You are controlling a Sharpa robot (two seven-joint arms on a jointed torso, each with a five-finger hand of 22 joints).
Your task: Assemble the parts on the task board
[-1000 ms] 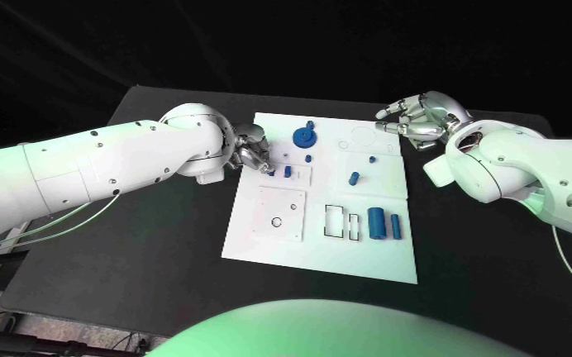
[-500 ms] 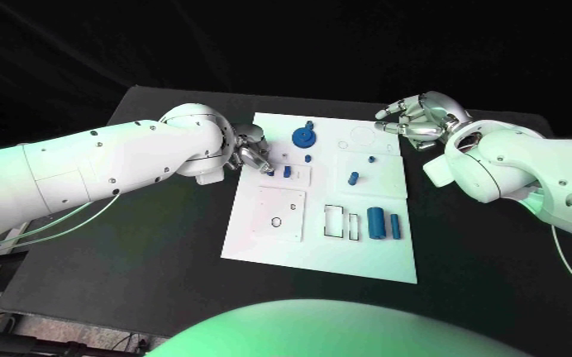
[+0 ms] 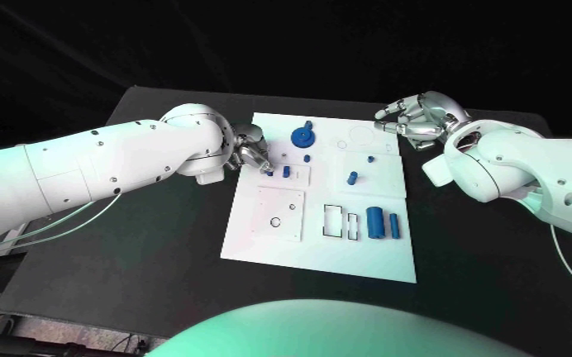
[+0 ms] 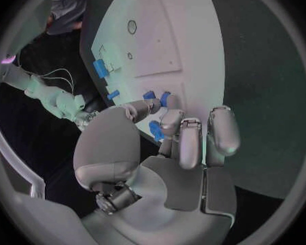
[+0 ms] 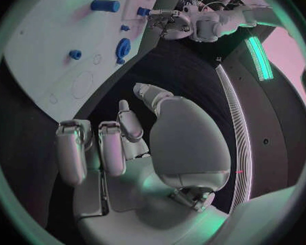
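Note:
The white task board point(image 3: 269, 237) lies mid-table. My left hand point(image 3: 253, 153) hangs over its far left part, fingertips down at two small blue parts point(image 3: 279, 172) in an oblong plate. In the left wrist view the thumb and a finger of that hand point(image 4: 173, 141) close around these parts point(image 4: 156, 97); whether one is pinched is unclear. A blue gear-like part point(image 3: 304, 135), a small peg point(image 3: 307, 159), a short blue part point(image 3: 353, 178) and two blue cylinders point(image 3: 383, 223) lie on the board. My right hand point(image 3: 417, 123) hovers past the far right corner, fingers apart, holding nothing.
The black table point(image 3: 155, 241) surrounds the board, with bare surface on the near left and near right. Outlined rectangular slots point(image 3: 342, 221) sit beside the cylinders. My right forearm point(image 3: 495, 167) lies beyond the board's right edge.

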